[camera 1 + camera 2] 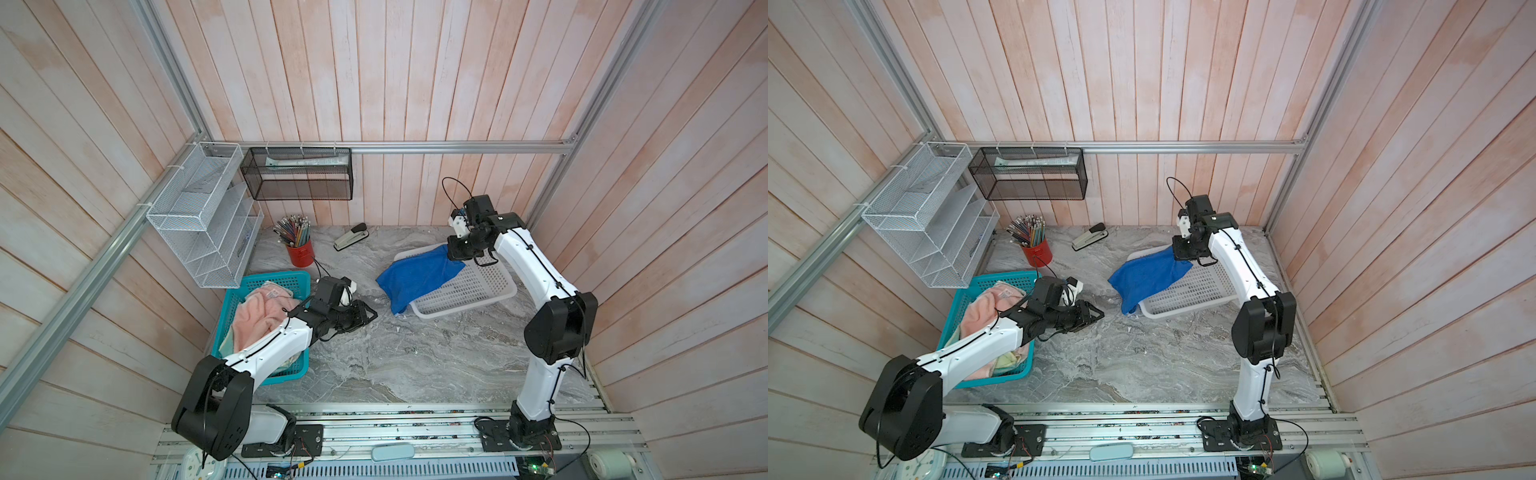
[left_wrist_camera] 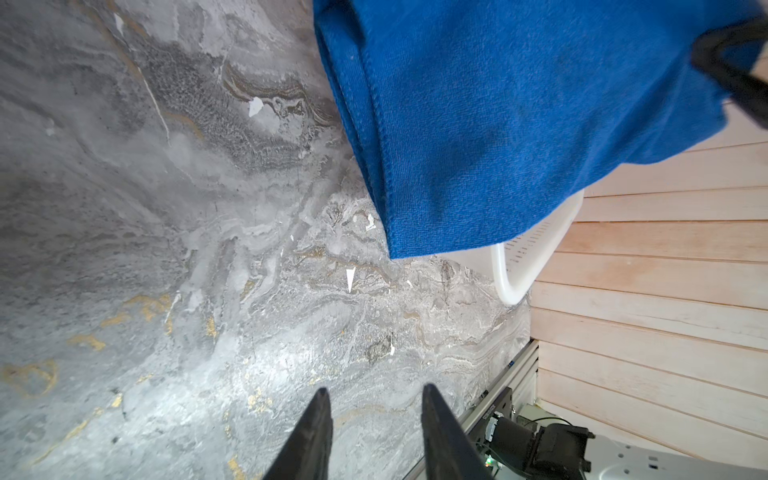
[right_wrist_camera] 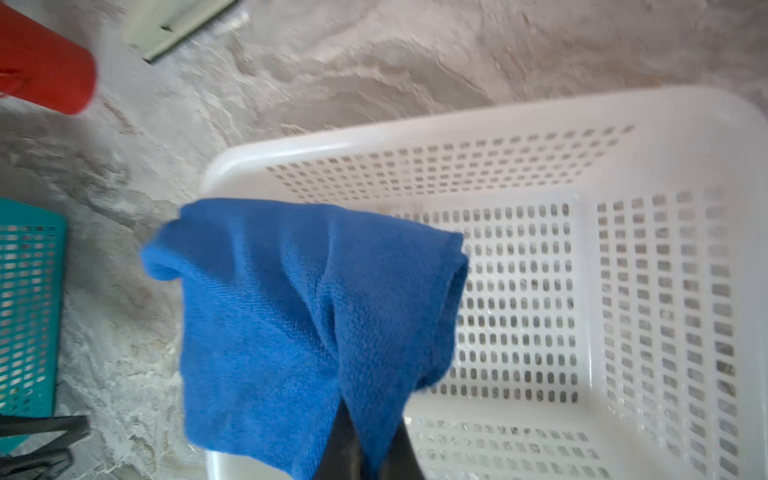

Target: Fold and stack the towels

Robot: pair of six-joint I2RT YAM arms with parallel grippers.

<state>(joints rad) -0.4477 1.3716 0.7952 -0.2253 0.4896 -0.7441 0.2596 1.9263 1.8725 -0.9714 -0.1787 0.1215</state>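
Observation:
The royal blue towel (image 1: 419,276) (image 1: 1150,274) hangs bunched from my right gripper (image 1: 450,252) (image 3: 370,417), which is shut on one of its upper edges. Its lower part drapes over the near-left rim of the white basket (image 1: 490,299) (image 3: 374,137) and onto the table. The same towel fills the upper part of the left wrist view (image 2: 498,104). My left gripper (image 1: 373,314) (image 2: 375,388) stands open and holds nothing, low over the marble table, left of the towel. A salmon-pink towel (image 1: 257,320) lies crumpled in the teal basket (image 1: 286,280), with a pale yellow one (image 1: 1007,359) under my left arm.
A red pencil cup (image 1: 300,253) and a stapler (image 1: 351,237) stand at the back of the table. A white wire rack (image 1: 199,220) and a black mesh bin (image 1: 297,174) hang on the back-left walls. Wooden walls close in on both sides.

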